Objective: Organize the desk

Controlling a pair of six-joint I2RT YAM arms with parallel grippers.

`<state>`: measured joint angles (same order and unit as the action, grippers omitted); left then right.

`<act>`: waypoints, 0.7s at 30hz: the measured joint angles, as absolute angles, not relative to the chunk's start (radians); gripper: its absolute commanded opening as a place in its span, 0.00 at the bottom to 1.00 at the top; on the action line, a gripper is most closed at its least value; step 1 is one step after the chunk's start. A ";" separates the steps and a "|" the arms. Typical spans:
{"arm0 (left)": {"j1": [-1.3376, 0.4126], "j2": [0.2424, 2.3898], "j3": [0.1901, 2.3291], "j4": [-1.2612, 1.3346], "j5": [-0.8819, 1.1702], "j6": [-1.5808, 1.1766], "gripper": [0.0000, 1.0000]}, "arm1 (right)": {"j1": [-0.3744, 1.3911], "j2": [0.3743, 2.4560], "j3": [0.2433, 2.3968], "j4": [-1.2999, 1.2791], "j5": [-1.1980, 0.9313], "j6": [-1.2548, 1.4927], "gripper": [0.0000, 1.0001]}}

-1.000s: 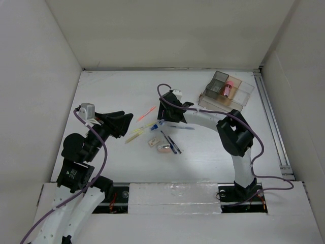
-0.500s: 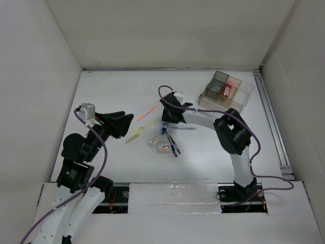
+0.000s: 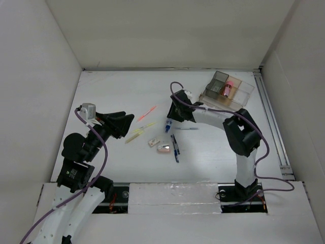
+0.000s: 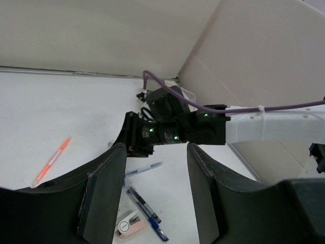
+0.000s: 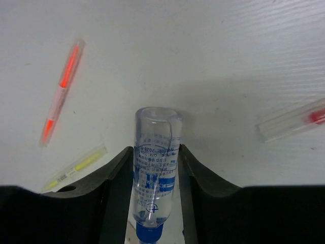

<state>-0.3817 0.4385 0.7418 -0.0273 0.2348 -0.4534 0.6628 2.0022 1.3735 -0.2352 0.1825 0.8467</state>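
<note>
We see the right gripper clamped on the clear blue-capped bottle over the white desk spread beneath, and that slick round body may slip out onto the pens.

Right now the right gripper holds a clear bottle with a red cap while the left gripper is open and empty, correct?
No. The cap is blue, not red; the right wrist view shows it. The right gripper does hold the clear bottle, and the left gripper is open and empty.
</note>
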 measured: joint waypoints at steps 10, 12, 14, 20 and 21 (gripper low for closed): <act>-0.382 0.443 0.742 -0.027 0.243 -0.453 0.47 | 0.329 1.750 1.339 -0.105 0.023 0.874 0.24; -0.382 0.445 0.742 -0.027 0.247 -0.453 0.47 | 0.170 1.814 1.449 -0.098 -0.010 0.884 0.26; -0.382 0.445 0.742 -0.027 0.247 -0.453 0.47 | 0.125 1.852 1.505 -0.107 -0.010 0.882 0.26; -0.382 0.441 0.742 -0.027 0.256 -0.454 0.47 | 0.039 2.041 1.791 -0.228 0.061 0.816 0.27; -0.382 0.441 0.742 -0.026 0.260 -0.454 0.47 | 0.038 2.068 1.834 -0.252 0.083 0.801 0.28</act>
<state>-0.3817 0.4412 0.7418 -0.0261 0.2596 -0.4538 0.0376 2.0682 1.8336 -0.2516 0.0834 0.8013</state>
